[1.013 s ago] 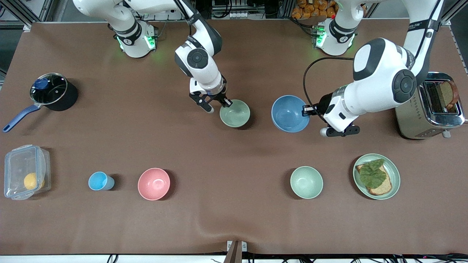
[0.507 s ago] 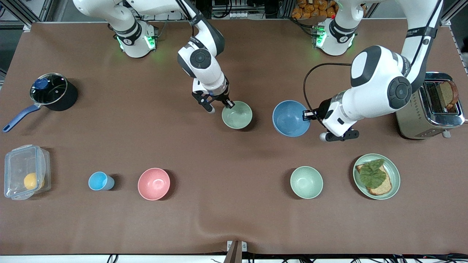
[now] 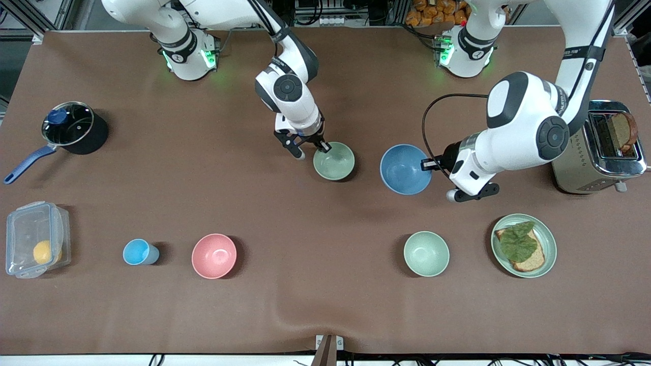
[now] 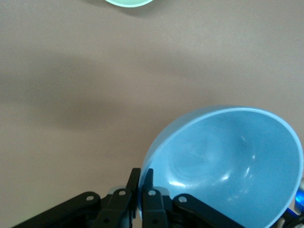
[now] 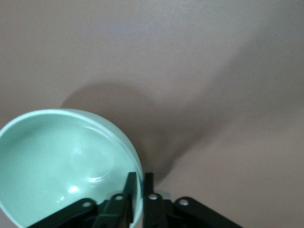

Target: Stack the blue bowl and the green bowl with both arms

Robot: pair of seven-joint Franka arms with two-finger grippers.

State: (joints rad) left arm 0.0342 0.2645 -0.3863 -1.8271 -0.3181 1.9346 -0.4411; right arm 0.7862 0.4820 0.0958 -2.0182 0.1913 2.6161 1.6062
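The blue bowl [image 3: 405, 169] hangs over the table's middle, its rim pinched by my left gripper [image 3: 426, 163]; the left wrist view shows the bowl [image 4: 228, 161] with one finger inside and one outside the rim at my left gripper [image 4: 141, 183]. A green bowl [image 3: 333, 160] rests on the table beside it, toward the right arm's end, with my right gripper [image 3: 322, 147] opening at its rim; the right wrist view shows this bowl [image 5: 61, 161] at my right gripper [image 5: 140, 187]. The two bowls are apart, with bare table between them.
A second green bowl [image 3: 426, 253] and a green plate with bread and lettuce [image 3: 524, 245] sit nearer the camera. A pink bowl [image 3: 214, 255], light-blue cup [image 3: 139, 252], plastic box [image 3: 34, 239], pot [image 3: 71, 129] and toaster [image 3: 600, 147] stand around.
Both arms have carried their bowls a little nearer the front camera. The green bowl has also shifted toward the blue bowl.
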